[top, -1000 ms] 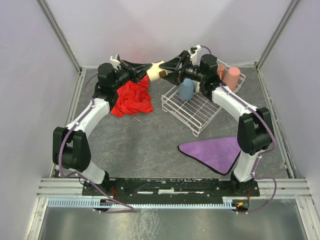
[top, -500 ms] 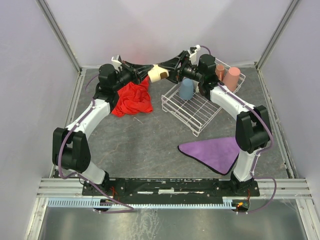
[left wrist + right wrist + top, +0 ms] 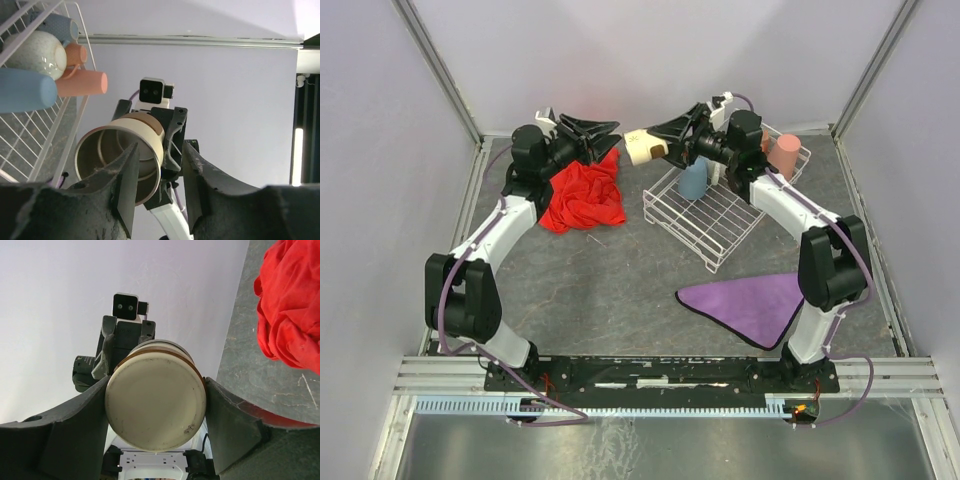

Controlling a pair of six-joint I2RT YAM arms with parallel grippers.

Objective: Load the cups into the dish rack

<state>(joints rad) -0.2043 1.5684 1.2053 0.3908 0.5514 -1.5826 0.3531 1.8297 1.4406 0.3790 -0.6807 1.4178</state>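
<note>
While right hand (image 3: 653,146) grips the cream cup (image 3: 155,400) (sideways), left hand (image 3: 612,138) gapes

i'm working over a dark grey, stone-patterned table (image 3: 610,270). a red cloth (image 3: 583,195) is lying crumpled in a heap at the far left, close to the back wall. the white wire dish rack (image 3: 705,215) is sitting at the far right, turned at an angle to the table's edges, with one corner reaching toward the back right corner. a purple cloth (image 3: 750,305) is lying flat and roughly triangular at the near right, well apart from the red one and near the rack's closest corner without touching it. a black mounting plate (image 3: 660,372) is running along the near edge, carrying my two arm bases.
</note>
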